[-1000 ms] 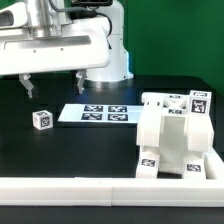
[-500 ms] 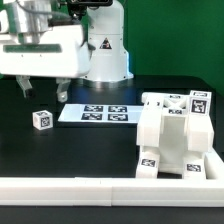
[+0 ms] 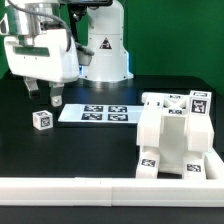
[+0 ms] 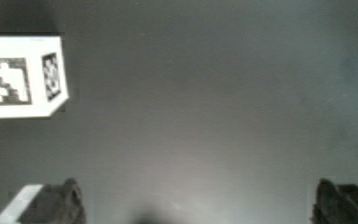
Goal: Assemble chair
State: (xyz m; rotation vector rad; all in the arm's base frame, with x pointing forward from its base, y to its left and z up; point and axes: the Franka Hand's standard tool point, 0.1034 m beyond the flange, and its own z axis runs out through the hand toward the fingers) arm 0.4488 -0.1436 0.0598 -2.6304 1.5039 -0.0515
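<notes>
Black matte table (image 3: 90, 150) w/ soft glare patch in wrist view. Green wall (image 3: 175, 40) behind. Marker board (image 3: 97, 113) flat on table, mid-scene. Long low white rail (image 3: 60, 186) along table's near edge.

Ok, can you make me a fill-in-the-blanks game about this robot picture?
1. The gripper has its fingers ____.
2. The small cube sits on the ____ table.
3. The gripper is holding ____.
4. The marker board lies between the small cube and the ____.

Missing words: open; black; nothing; chair
</notes>
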